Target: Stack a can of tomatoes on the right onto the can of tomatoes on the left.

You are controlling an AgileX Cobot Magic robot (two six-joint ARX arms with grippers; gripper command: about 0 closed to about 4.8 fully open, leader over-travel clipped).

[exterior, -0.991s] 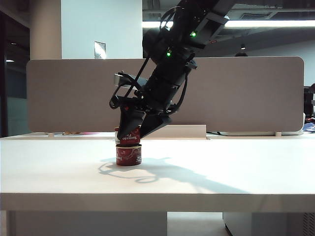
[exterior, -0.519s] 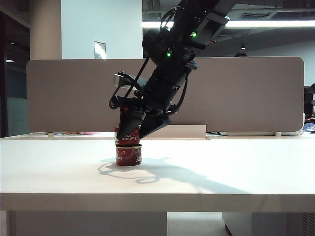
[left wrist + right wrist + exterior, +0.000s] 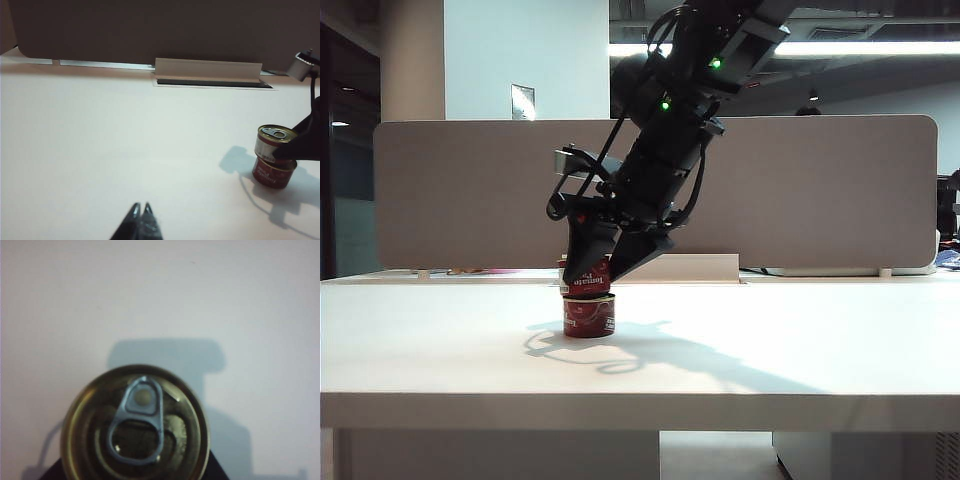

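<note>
On the white table the lower tomato can stands upright well in front of the grey partition, and the upper tomato can sits on top of it, a little tilted and still clamped between the black fingers of the right gripper, which reaches down from the upper right on its dark arm. Against the picture of a second ago, both cans and the gripper have shifted slightly to the right, so the lower can has been nudged along with the upper one; the arm's shadow on the table has moved with them. From the right wrist camera the upper can's gold lid with its pull ring is in the lower middle of the view, with dark finger edges at both sides of the can. The left gripper hangs low over bare table, far from the stack, its two tips pressed together and grasping nothing; in its view the two cans stand at the right edge, well in front of the grey partition's cable slot.
</note>
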